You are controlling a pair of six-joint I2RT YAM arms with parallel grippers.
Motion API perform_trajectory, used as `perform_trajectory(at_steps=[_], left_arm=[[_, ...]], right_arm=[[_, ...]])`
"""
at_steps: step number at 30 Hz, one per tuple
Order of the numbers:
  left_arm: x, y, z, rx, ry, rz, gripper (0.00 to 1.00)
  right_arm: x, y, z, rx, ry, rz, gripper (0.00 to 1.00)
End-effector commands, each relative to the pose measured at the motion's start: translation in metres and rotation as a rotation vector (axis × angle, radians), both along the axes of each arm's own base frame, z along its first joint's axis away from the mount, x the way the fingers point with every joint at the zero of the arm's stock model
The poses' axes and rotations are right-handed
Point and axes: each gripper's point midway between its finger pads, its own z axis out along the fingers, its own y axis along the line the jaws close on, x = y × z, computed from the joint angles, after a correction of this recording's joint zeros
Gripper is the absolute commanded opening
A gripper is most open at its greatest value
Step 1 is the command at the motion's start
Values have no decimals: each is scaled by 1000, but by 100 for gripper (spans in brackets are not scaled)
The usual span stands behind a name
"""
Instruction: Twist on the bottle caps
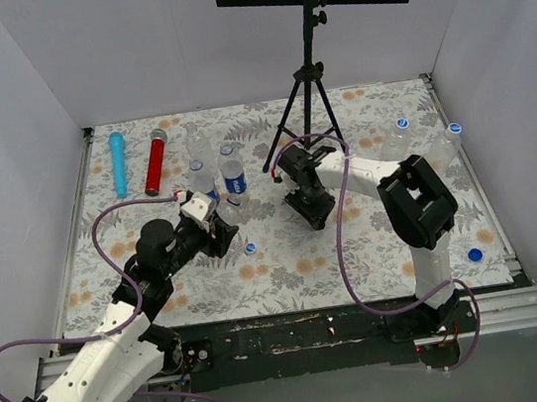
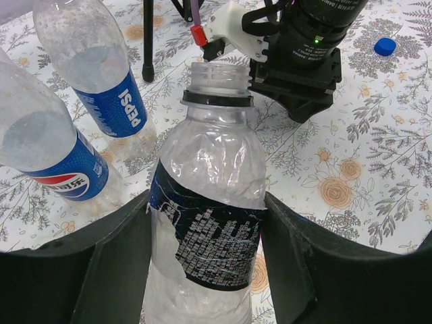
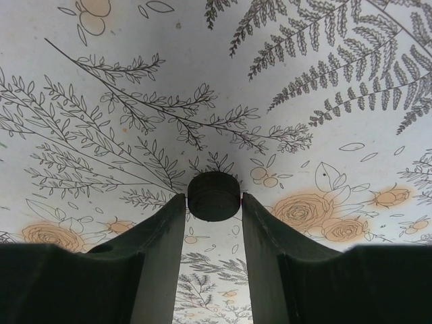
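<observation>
My left gripper (image 2: 207, 206) is shut on the body of a clear bottle (image 2: 212, 155) with a dark torn label, one finger on each side. The bottle's neck is open and bears no cap. Seen from above, this gripper (image 1: 207, 220) is left of centre. My right gripper (image 3: 214, 202) points down at the floral cloth, both fingertips touching the sides of a black bottle cap (image 3: 214, 196). Whether that cap rests on the cloth I cannot tell. From above, the right gripper (image 1: 310, 207) hides the black cap. A blue cap (image 1: 250, 248) lies between the two grippers.
Two Pepsi bottles (image 2: 101, 74) (image 2: 47, 152) stand just behind the held bottle. A tripod (image 1: 310, 105) stands behind the right gripper. Blue (image 1: 119, 162) and red (image 1: 155, 164) cylinders lie at the back left. More bottles (image 1: 395, 143) and blue caps (image 1: 475, 254) sit on the right.
</observation>
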Motion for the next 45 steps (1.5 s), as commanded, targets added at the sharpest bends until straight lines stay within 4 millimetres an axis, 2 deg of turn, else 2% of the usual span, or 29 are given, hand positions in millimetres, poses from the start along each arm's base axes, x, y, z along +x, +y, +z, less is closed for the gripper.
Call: perform_trajectory(at_steps=[1, 7, 10, 14, 16, 20, 26, 34, 39, 45], left_arm=[[0, 0, 6, -10, -13, -5, 2], [0, 0, 5, -10, -13, -5, 2], [-1, -1, 5, -10, -11, -8, 2], [-2, -2, 5, -7, -11, -23, 2], [-6, -6, 3, -2, -9, -60, 2], [-19, -19, 0, 8, -3, -182, 2], [-49, -39, -2, 8, -20, -415, 4], [-73, -48, -3, 18, -30, -575, 5], [-81, -50, -4, 15, -24, -615, 5], [-86, -53, -4, 7, -13, -644, 5]], right_arm=[[6, 7, 3, 13, -7, 8, 46], [6, 8, 4, 16, -7, 8, 40], [7, 7, 8, 18, -17, 9, 32], [5, 8, 18, 40, -31, 28, 24], [0, 11, 26, 78, -31, 48, 23], [-15, 28, 59, 230, -47, 141, 22], [-51, 56, 119, 467, -98, 369, 22], [-98, 87, 195, 678, -244, 705, 22], [-117, 97, 230, 765, -317, 822, 22], [-129, 108, 250, 835, -370, 893, 21]])
